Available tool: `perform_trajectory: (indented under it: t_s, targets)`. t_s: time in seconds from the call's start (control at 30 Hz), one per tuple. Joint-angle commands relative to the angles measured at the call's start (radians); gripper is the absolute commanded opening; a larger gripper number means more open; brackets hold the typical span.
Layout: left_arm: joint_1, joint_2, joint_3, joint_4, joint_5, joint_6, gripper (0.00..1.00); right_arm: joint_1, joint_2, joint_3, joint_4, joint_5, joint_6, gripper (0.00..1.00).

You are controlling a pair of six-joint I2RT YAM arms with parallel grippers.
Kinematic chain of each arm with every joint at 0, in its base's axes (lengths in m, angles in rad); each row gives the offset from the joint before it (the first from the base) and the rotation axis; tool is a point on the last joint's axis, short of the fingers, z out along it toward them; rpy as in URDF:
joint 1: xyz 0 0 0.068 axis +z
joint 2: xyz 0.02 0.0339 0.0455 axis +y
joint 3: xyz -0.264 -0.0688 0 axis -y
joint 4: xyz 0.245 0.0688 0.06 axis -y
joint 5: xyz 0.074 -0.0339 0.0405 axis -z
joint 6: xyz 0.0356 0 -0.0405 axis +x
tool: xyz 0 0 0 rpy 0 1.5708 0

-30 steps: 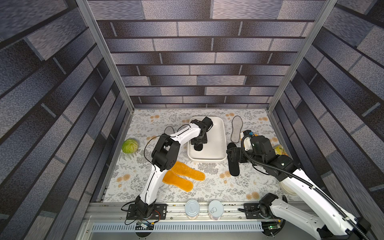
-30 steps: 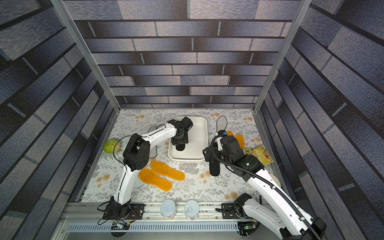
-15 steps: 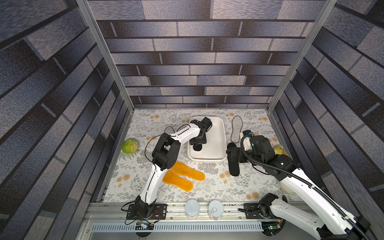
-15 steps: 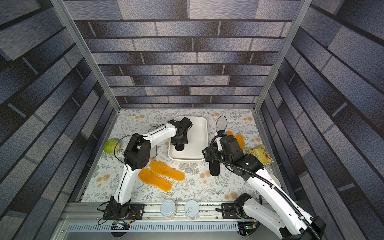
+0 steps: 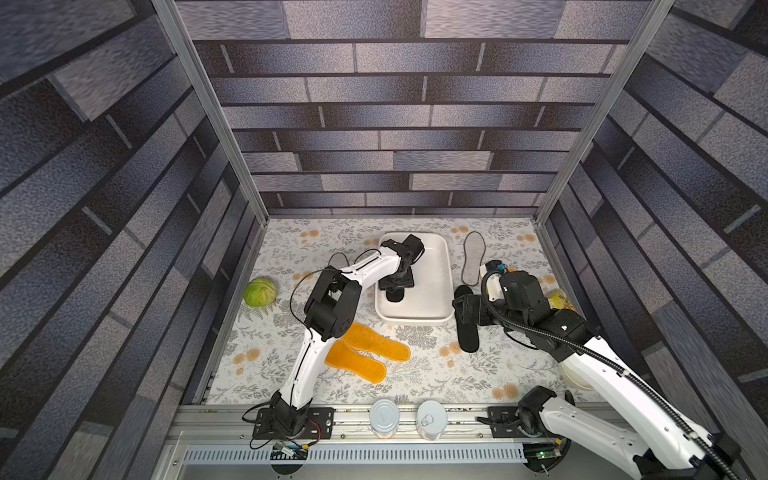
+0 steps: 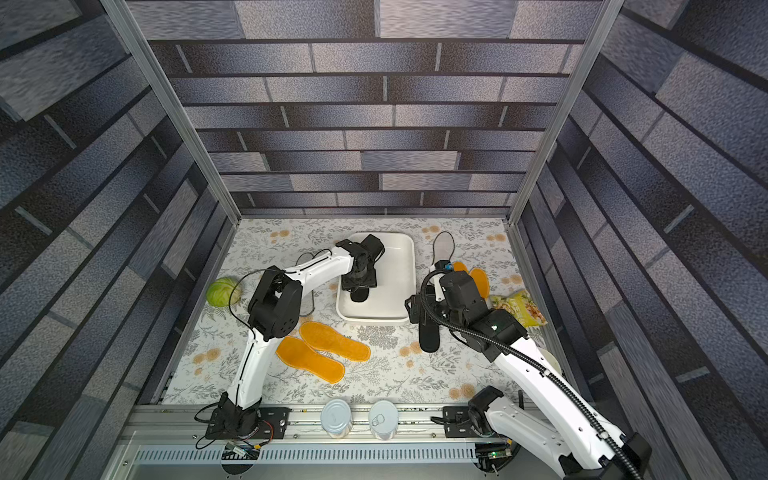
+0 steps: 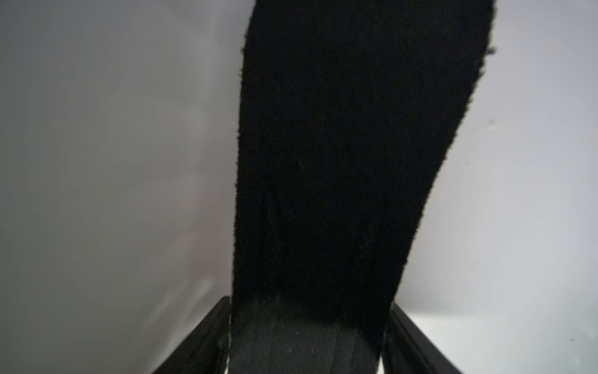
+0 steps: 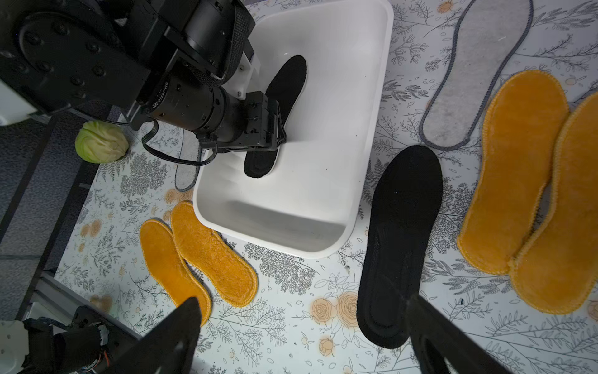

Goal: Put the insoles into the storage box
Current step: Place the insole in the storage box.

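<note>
Black insole [image 5: 395, 296] lies in the storage box [image 5: 432, 299] under your left claw [image 5: 397, 286].
Your left arm [image 5: 365, 268] reaches forward and bends down over the box's left part. Its jaws straddle the insole's middle; you cannot tell whether they pinch it. The insole's long axis runs front to back along the box's long side. Further right, your right claw [image 8: 302, 299] hangs spread wide over a second black insole [image 8: 401, 243], lying front to back just beside the box.

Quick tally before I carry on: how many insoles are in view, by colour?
Black insoles: 2
Grey felt insoles: 2
Orange insoles: 4
Total: 8
</note>
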Motion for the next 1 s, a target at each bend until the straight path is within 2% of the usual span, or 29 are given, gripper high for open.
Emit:
perform_trajectory:
  t_s: [0.0,0.27,0.97]
  targets:
    - [0.005,-0.007,-0.002,-0.011,-0.015,0.004,0.76,-0.008,-0.007,-0.009,0.013,-0.009,0.009,1.00]
    - [0.005,-0.032,-0.015,-0.003,-0.012,0.007,0.80,-0.007,-0.014,-0.012,0.009,-0.010,0.011,1.00]
    - [-0.001,-0.106,0.039,-0.010,0.001,0.049,0.79,-0.008,-0.019,-0.011,-0.005,-0.002,0.020,1.00]
